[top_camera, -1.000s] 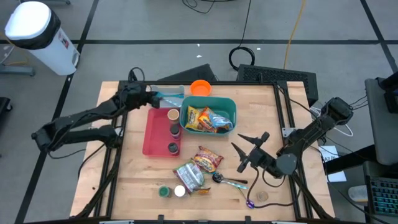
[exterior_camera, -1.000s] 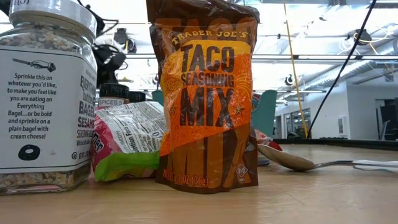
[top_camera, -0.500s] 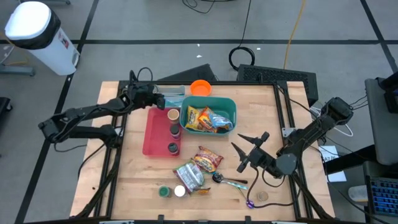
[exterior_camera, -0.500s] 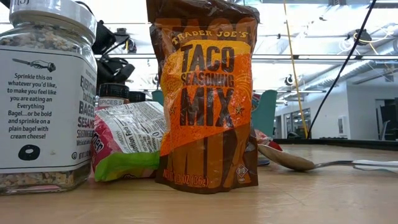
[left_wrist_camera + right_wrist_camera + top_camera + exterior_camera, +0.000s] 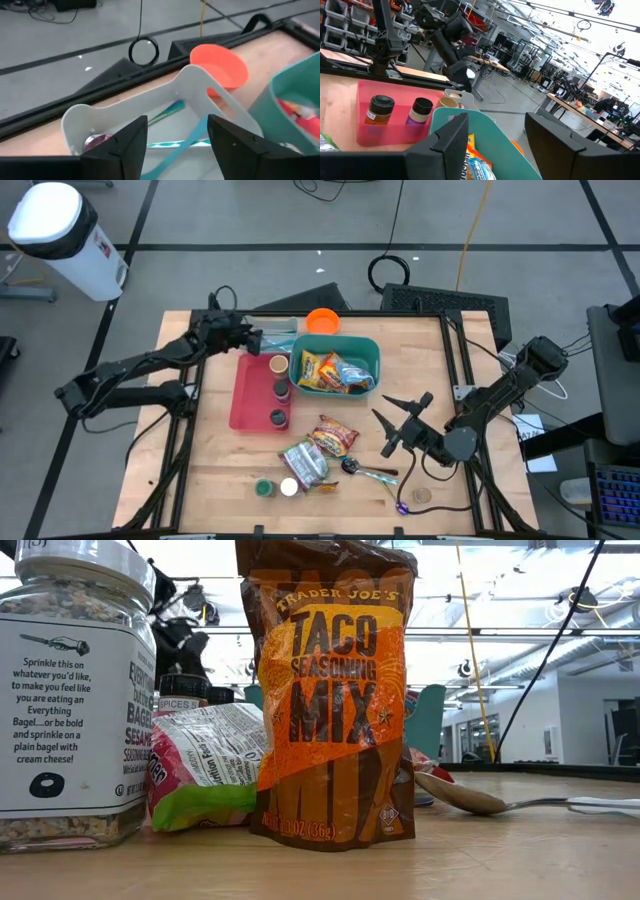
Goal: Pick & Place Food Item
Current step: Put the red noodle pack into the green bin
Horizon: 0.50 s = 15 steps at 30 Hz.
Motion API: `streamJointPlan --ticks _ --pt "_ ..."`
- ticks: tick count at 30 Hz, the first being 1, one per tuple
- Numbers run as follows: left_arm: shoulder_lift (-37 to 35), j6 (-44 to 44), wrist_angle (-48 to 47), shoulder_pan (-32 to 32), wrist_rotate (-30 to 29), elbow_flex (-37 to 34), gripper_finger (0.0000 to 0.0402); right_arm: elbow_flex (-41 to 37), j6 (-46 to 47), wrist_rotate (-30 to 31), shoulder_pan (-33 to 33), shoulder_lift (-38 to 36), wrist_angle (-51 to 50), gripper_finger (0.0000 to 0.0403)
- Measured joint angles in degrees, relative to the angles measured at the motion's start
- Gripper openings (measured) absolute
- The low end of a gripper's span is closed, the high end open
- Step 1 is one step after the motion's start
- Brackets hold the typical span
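Two food packets (image 5: 335,437) (image 5: 305,463) lie flat on the table's near middle. The low view shows a taco seasoning packet (image 5: 330,700) standing upright. More packets fill the teal bin (image 5: 372,350). My left gripper (image 5: 248,339) (image 5: 177,122) is open at the far left over a white handled caddy (image 5: 100,117) that holds utensils, and nothing is between its fingers. My right gripper (image 5: 400,410) (image 5: 496,120) hangs open right of the loose packets, pointing toward the bin (image 5: 485,130).
A pink tray (image 5: 245,395) with spice jars lies left of the bin. An orange bowl (image 5: 322,321) sits at the far edge. A spoon (image 5: 365,470) and two small jars (image 5: 265,488) (image 5: 289,487) lie near the front. Bare wood shows on the right.
My left gripper has edged toward the table's right edge over the white caddy, then drawn back a little. In the low view its arm shows at about the same height behind the jar as before.
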Motion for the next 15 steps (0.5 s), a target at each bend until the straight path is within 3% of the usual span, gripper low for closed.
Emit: streamJointPlan --ticks 7,15 --pt "-14.1 -1.4 -10.0 -1.7 3.2 0.0 0.0225 0.0 0.0 0.0 0.0 0.0 0.0 0.0187" --pt "-25.4 -3.8 -15.1 -11.5 3.9 0.0 0.0225 0.0 5.0 -0.1 0.0 0.0 -1.2 0.0184"
